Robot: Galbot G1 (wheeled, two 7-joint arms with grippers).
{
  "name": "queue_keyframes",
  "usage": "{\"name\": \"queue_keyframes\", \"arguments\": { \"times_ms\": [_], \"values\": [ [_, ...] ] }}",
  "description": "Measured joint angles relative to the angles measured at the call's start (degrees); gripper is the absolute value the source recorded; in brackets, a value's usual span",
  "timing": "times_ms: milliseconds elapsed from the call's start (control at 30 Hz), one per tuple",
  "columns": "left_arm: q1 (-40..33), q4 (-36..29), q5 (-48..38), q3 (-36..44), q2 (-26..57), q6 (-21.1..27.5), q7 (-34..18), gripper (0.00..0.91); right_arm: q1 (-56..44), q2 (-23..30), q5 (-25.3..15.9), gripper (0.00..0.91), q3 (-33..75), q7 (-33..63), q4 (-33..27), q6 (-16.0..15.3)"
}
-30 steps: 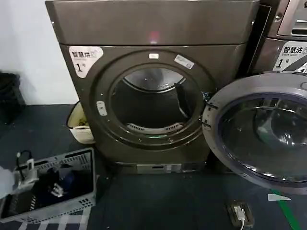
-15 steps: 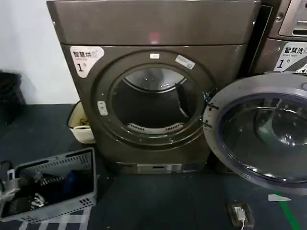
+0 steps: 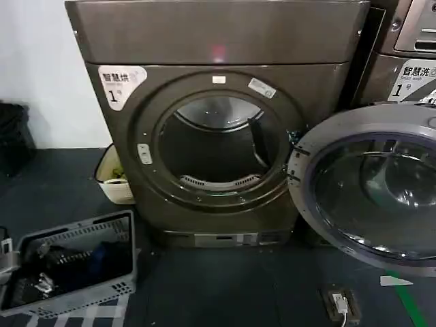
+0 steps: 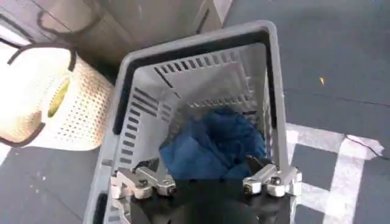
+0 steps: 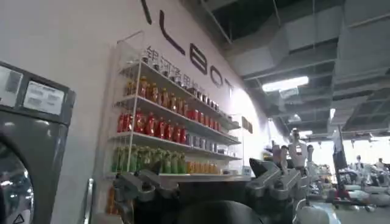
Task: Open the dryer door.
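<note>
The door point(image 3: 371, 187) hangs wide open off the dryer point(image 3: 218, 122) — heavy, rigid, slick chrome; best gripped at its rim. Left gripper point(image 4: 206, 182) over the basket point(image 4: 125, 91), fingers apart — right gripper point(image 5: 204, 182) open too

Numeral 1 on dryer point(image 3: 225, 129) sticker point(image 3: 120, 83); "1" on neighbouring machine's label point(image 3: 414, 80)

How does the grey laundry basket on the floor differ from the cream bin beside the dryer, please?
The grey laundry basket is rectangular with slotted walls; the cream bin has finely perforated walls and a dark rim. The basket holds blue cloth, while the bin's contents are unclear. The basket lies out in front of the dryer to its left; the bin is tucked against its side. Both stand open-topped on the dark floor.
</note>
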Motion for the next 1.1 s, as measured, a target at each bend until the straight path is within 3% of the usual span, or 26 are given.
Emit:
{"name": "queue_keyframes", "arguments": {
  "times_ms": [1100],
  "values": [
    [0.3,3.8,2.3,-1.9,2.2,-2.7,3.3,0.907,0.1,0.0,-0.6,0.907,-0.1,-0.1,-0.4,0.0]
  ]
}}
